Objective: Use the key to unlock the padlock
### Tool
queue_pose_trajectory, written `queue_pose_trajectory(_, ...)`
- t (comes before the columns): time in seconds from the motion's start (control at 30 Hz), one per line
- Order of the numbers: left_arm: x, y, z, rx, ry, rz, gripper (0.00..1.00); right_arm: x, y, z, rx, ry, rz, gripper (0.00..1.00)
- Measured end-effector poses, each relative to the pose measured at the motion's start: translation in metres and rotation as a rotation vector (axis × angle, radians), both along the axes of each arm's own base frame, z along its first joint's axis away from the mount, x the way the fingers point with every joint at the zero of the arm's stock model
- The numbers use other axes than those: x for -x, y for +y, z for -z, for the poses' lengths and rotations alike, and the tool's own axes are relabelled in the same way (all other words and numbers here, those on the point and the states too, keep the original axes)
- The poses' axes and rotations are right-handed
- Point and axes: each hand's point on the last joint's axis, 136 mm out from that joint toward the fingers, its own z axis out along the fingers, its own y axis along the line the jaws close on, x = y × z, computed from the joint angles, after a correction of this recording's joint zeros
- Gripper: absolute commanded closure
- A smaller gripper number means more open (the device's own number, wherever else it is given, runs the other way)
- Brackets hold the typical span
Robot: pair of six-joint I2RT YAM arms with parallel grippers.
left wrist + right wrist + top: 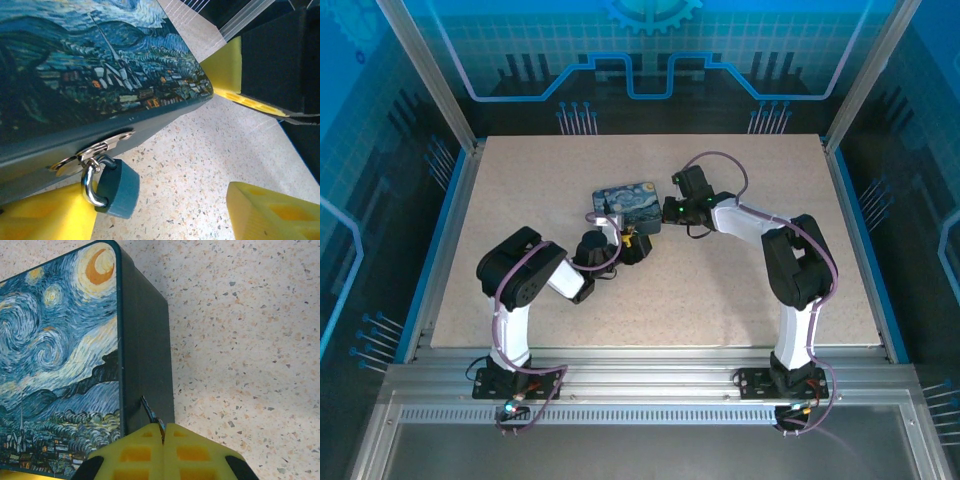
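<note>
The box (625, 203) with its night-sky lid lies flat near the middle of the counter (740, 300), with both arms reaching in to it. The left arm (525, 275) comes at its near wall and the right arm (790, 260) at its right end.

The padlock (117, 187) hangs from a silver hasp (95, 150) on the box's dark front wall. Its shackle is shut through the hasp's loop, and its bluish-grey body tilts down towards the counter. The left fingers (45, 220) are spread wide on either side of it. The padlock sits right at one yellow pad (whether it touches I cannot tell), and the other pad (270, 210) is well apart across bare counter.

The right fingers (135, 455) are pressed together, pinching the key (150, 412). It is a thin dark sliver that sticks out from between the pads and slants up against the box's side wall, near the lid's edge. In the left wrist view, one yellow right finger (227, 67) stands just beside the box's far corner.
</note>
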Motion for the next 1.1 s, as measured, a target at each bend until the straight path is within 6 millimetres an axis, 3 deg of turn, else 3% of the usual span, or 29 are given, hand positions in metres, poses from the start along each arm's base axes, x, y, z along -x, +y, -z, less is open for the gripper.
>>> queue_pose_trajectory(0.4, -0.002, -0.001, 0.010, -0.002, 0.017, -0.003, 0.45, 0.002, 0.001, 0.003, 0.001, 0.001, -0.003, 1.00)
queue_pose_trajectory(0.67, -0.006, 0.001, 0.013, 0.007, 0.024, -0.026, 0.58, 0.006, 0.004, 0.006, 0.002, 0.004, -0.011, 1.00)
queue_pose_trajectory(1.0, -0.003, 0.005, 0.022, -0.001, 0.058, -0.040, 0.86, 0.012, 0.000, 0.016, 0.012, 0.022, -0.011, 1.00)
queue_pose_trajectory(1.1, -0.002, 0.006, 0.020, 0.000, 0.054, -0.037, 0.89, 0.019, -0.003, 0.018, 0.017, 0.031, -0.011, 1.00)
